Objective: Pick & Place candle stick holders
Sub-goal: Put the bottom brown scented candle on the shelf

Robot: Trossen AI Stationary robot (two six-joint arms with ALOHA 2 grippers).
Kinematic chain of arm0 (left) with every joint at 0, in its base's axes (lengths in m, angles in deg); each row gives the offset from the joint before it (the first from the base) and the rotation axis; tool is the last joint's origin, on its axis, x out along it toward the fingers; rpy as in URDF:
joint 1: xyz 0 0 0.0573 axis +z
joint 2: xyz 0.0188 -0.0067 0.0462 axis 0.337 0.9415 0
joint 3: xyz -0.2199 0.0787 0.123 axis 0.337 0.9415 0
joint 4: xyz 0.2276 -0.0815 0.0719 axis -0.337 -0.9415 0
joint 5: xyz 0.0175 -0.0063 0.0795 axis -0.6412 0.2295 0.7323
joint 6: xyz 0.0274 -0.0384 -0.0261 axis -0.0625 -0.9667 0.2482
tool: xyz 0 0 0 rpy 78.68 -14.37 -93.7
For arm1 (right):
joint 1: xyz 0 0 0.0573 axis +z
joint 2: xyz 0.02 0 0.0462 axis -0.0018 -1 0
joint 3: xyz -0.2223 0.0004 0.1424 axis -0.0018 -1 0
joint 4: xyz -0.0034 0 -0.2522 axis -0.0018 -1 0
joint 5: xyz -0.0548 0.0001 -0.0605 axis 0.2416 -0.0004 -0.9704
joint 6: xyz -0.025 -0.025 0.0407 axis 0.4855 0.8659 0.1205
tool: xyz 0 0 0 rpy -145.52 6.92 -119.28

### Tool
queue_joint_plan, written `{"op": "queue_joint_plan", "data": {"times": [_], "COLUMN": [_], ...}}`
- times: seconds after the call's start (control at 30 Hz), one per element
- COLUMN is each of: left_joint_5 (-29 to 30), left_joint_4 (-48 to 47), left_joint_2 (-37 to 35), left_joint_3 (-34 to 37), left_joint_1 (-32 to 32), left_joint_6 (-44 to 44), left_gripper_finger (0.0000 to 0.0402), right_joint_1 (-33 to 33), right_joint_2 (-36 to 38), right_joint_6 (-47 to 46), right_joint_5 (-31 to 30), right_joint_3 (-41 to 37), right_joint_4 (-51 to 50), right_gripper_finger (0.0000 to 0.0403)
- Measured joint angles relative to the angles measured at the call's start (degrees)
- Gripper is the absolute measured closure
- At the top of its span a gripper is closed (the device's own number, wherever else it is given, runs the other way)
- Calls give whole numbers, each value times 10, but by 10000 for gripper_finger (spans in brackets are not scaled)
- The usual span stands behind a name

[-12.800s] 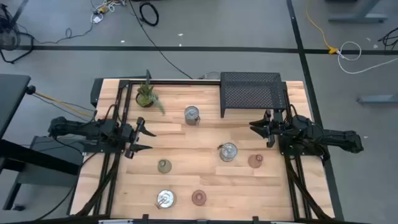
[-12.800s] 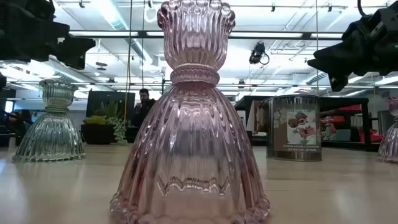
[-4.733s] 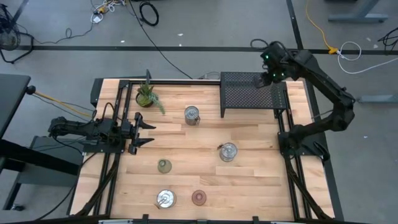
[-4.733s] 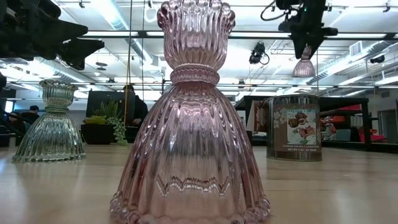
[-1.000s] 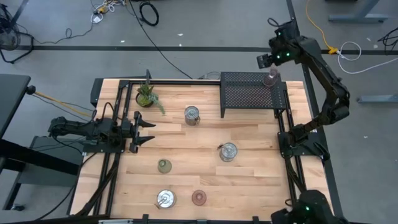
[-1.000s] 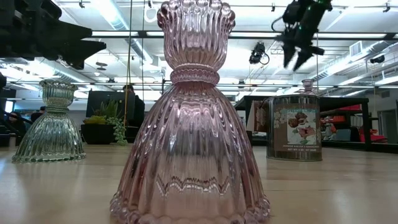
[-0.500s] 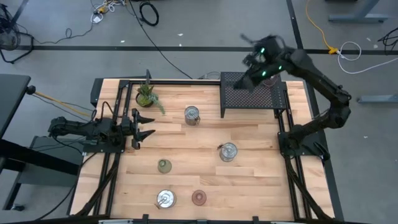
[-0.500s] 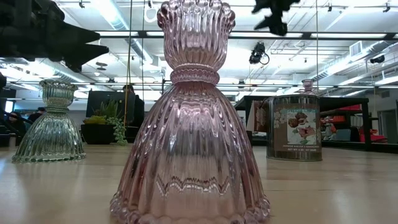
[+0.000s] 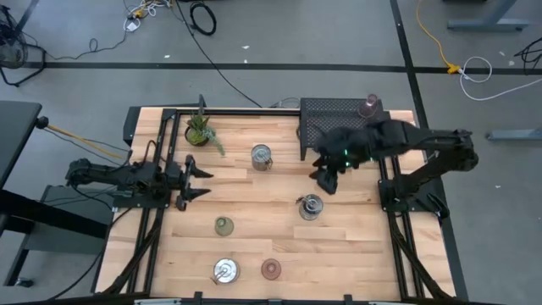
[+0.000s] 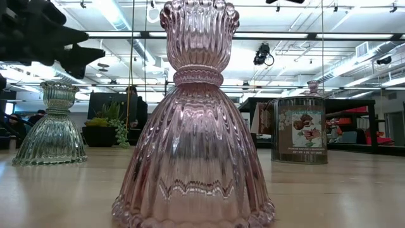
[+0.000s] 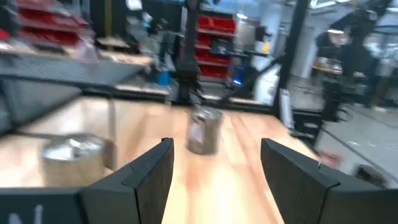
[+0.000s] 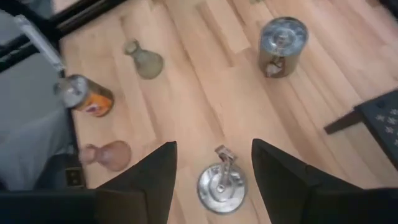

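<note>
The metal can sits under your right end effector [image 9: 326, 180], fingers spread; descend off-centre and you could topple it.

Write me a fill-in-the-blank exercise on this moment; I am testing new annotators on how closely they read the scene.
1. The pink candle stick holder stands on the black mesh ____.
2. The right gripper hangs above the ____ can, fingers apart.
3. The left gripper waits at the table's left side, fingers ____.
4. The small potted ____ stands at the table's far left corner.

Missing words: shelf; open-topped; open; plant
</note>
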Motion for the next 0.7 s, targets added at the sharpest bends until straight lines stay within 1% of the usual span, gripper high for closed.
{"op": "queue_joint_plan", "data": {"times": [0.1, 0.17, 0.23, 0.33, 0.5, 0.57, 0.7], "left_joint_5": [-19, -21, -17, -10, -22, -27, -22], "left_joint_4": [-18, -32, -64, -85, -97, -97, -96], "left_joint_2": [32, 59, 89, 137, 202, 225, 266], "left_joint_3": [-9, -21, -37, -61, -99, -113, -137], "left_joint_1": [-15, -28, -43, -65, -94, -105, -128], "left_joint_6": [-19, -22, -31, -43, -53, -70, -90], "left_gripper_finger": [168, 175, 181, 190, 199, 200, 200], "right_joint_1": [56, 85, 107, 132, 152, 155, 158], "right_joint_2": [0, 0, 0, 0, 0, 0, 1], "right_joint_6": [-34, -58, -83, -113, -133, -146, -178], "right_joint_5": [-63, -94, -123, -159, -184, -195, -204], "right_joint_3": [-14, -30, -44, -68, -101, -117, -152], "right_joint_4": [2, 2, 2, 6, 13, 18, 37], "right_gripper_finger": [197, 197, 197, 197, 197, 197, 197]}}
